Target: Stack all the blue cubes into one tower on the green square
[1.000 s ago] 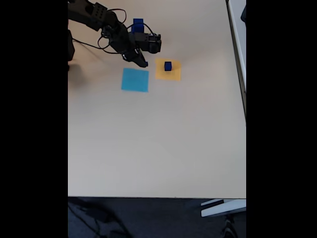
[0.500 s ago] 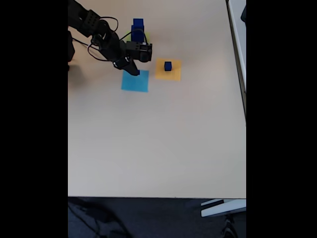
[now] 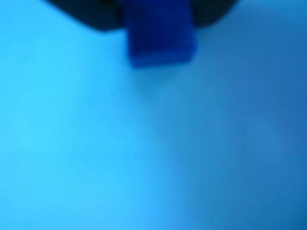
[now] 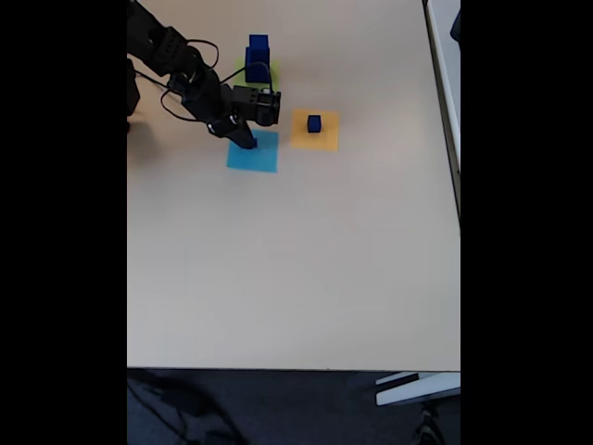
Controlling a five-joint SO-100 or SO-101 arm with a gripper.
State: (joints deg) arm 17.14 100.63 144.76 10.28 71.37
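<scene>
In the fixed view my gripper (image 4: 246,139) hangs low over the far edge of the flat light-blue square (image 4: 254,154). The wrist view is blurred. It has a dark-blue cube (image 3: 160,36) at the top between two dark jaws, and my gripper (image 3: 160,19) appears shut on it, just above the light-blue surface (image 3: 144,143). A tower (image 4: 258,54) of blue cubes stands on the green square (image 4: 271,68), right behind the arm. A tiny blue cube (image 4: 314,122) sits on the orange-yellow square (image 4: 326,137).
The black arm (image 4: 181,65) and its cables reach in from the top left corner. The beige table (image 4: 296,269) stretches toward the near edge. A white rail (image 4: 443,102) runs along the table's right side.
The gripper has swung left and toward the camera, from between the tower and the orange-yellow square down onto the light-blue square's far edge. The tower and the tiny cube have stayed put.
</scene>
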